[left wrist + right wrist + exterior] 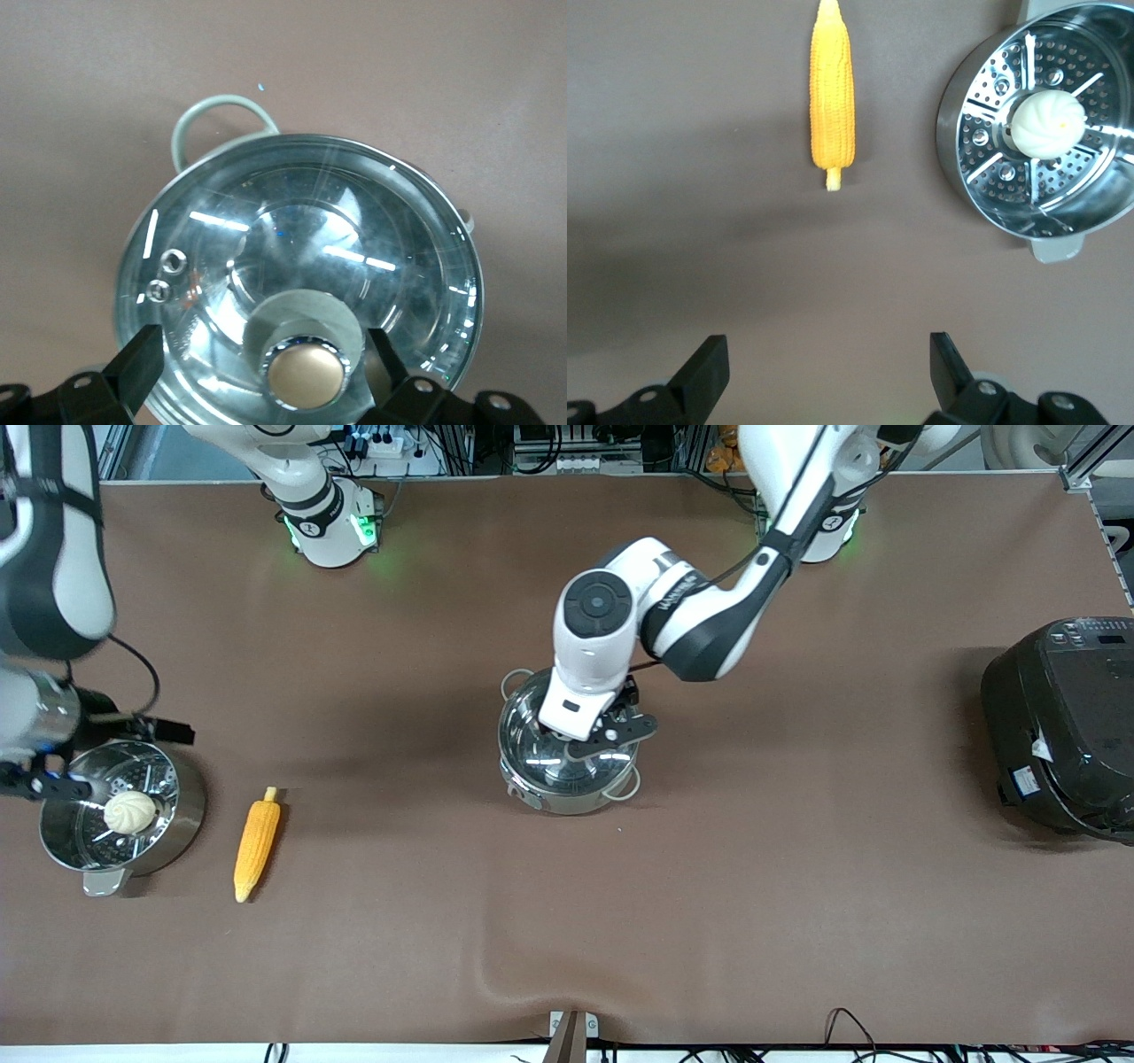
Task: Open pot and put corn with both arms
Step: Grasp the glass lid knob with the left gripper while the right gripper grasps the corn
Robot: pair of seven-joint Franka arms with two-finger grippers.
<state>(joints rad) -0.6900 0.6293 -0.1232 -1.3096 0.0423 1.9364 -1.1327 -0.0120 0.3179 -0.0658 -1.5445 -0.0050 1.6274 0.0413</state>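
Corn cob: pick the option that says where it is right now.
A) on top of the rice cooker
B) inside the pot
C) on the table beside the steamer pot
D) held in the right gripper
C: the corn lies flat on the table beside the steamer pot, untouched, while the right gripper hangs open and empty above it.

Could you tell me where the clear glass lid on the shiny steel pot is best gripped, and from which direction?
Grip the clear glass lid by its copper-coloured knob, coming straight down from above. The knob stands up at the centre of the smooth dome, the only part narrow enough to pinch. The left gripper is already over the shiny steel pot, open, fingers either side of the knob.
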